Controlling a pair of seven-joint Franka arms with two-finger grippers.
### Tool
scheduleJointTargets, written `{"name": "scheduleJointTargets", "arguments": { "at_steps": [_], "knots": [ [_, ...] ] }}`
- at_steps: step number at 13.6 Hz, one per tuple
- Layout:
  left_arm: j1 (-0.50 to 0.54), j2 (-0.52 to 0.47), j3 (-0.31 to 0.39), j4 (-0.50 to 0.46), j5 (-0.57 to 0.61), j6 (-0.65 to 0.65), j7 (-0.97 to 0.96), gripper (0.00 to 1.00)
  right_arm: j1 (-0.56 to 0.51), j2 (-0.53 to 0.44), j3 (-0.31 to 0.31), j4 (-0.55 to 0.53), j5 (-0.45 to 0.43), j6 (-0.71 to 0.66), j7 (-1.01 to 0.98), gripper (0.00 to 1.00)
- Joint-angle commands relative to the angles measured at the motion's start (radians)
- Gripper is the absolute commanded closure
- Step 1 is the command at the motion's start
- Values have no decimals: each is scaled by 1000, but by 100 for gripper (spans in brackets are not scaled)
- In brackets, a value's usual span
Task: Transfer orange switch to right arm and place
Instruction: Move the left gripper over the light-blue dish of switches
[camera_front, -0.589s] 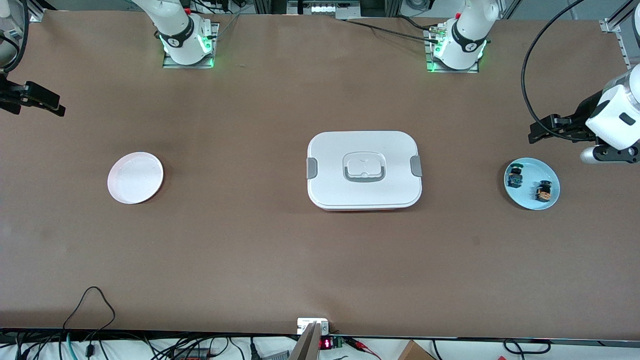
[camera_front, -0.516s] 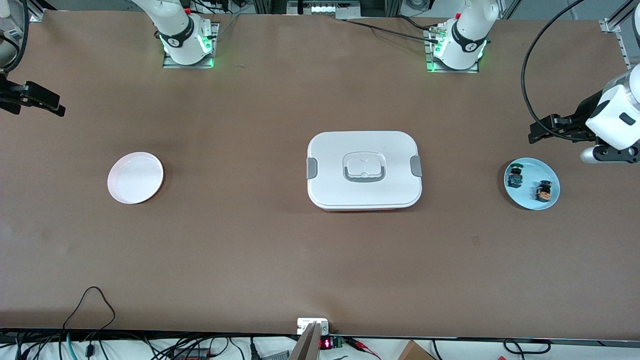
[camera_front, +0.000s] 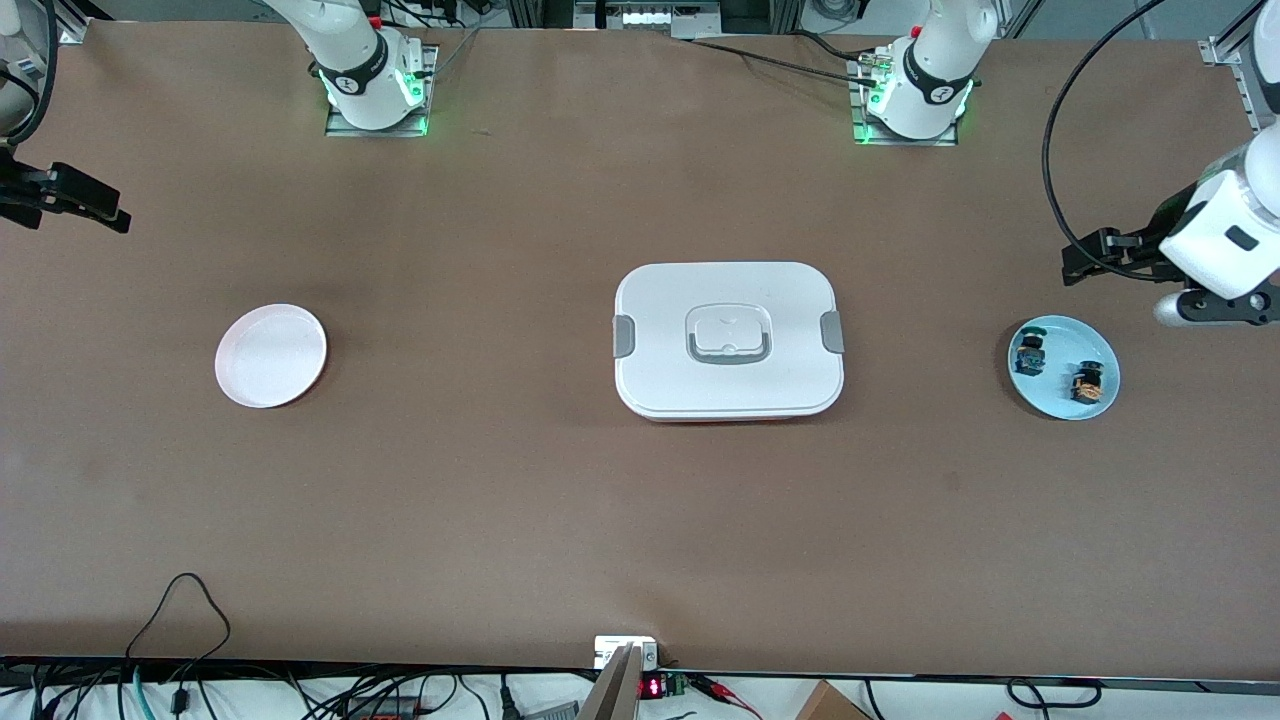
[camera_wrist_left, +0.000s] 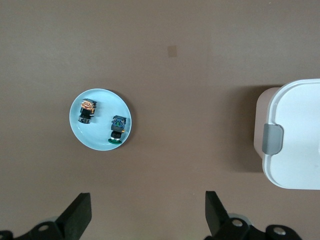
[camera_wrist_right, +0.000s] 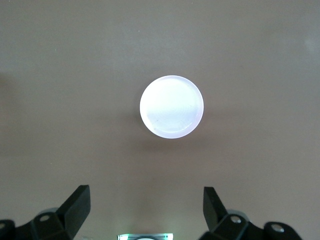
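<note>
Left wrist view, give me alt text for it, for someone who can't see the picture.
Seen from above, the open left gripper hangs over bare brown table, near a light blue plate holding two tiny parts: the orange switch and a blue-green switch, lying apart. A white lidded box with a grey latch sits at the frame's edge.

Even overhead light, front view sharp. White plate (camera_wrist_right: 171, 106) blown out by glare in right wrist view. Soft shadow beside white box (camera_wrist_left: 295, 135). Green LED glow at bases.
</note>
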Motion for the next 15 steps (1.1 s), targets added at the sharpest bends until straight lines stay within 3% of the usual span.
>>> {"name": "scheduleJointTargets", "arguments": {
  "at_steps": [1,3,12,15],
  "knots": [
    [-8,0,-5,-3,29,-17,6,0,3,1,0,12,-6,-4,-4,0],
    [-8,2,-4,-10,41,-17,109,0,2,1,0,12,-6,-2,-4,0],
    [168,178,5,-26,82,5,1088,0,3,1,0,12,-7,-2,-2,0],
    [228,250,5,-27,93,96,1425,0,3,1,0,12,-6,-2,-2,0]
  ]
}}
